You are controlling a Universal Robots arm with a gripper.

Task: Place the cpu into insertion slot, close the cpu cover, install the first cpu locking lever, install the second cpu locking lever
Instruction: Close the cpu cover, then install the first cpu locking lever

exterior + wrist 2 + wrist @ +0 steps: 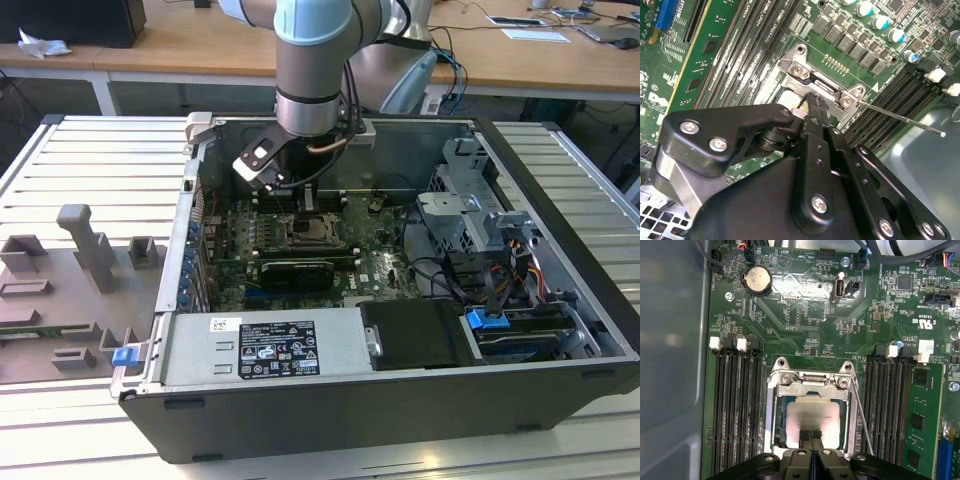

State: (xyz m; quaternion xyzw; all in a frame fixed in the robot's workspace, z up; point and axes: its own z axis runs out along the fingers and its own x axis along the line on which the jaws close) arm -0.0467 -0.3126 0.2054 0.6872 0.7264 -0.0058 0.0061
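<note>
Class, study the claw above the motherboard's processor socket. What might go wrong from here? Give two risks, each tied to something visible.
First, the black claw, fingertips together, sits at the edge of the thin silvery metal cover frame around the pale silvery square cpu; a skewed push might shift or scratch the chip. Second, the thin metal lever rod appears unlatched beside the long black memory slots and could snag.

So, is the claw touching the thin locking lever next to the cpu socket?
Apart. In the second wrist view, the socket's metal frame shows plainly between the locking lever and the claw; the lever sticks out away from it.
</note>
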